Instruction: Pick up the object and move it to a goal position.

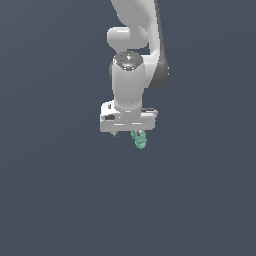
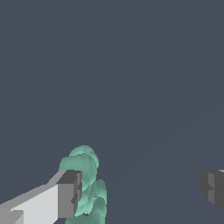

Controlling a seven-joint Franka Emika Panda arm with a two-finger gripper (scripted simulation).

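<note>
The object [image 1: 140,141] is a small mint-green lumpy item, showing just under the white hand of my gripper [image 1: 130,134] in the exterior view. In the wrist view the object [image 2: 87,183] lies at one side of the gap between the fingers, partly under one grey finger [image 2: 68,194]. The other finger [image 2: 214,189] stands far off across the gap, well apart from it. My gripper [image 2: 142,191] is open, and its pads do not pinch the object. Part of the object is hidden behind the near finger.
A plain dark blue-grey ground [image 1: 60,200] fills both views. The white arm [image 1: 132,45] rises above the hand toward the picture's upper edge. No other objects, containers or edges show.
</note>
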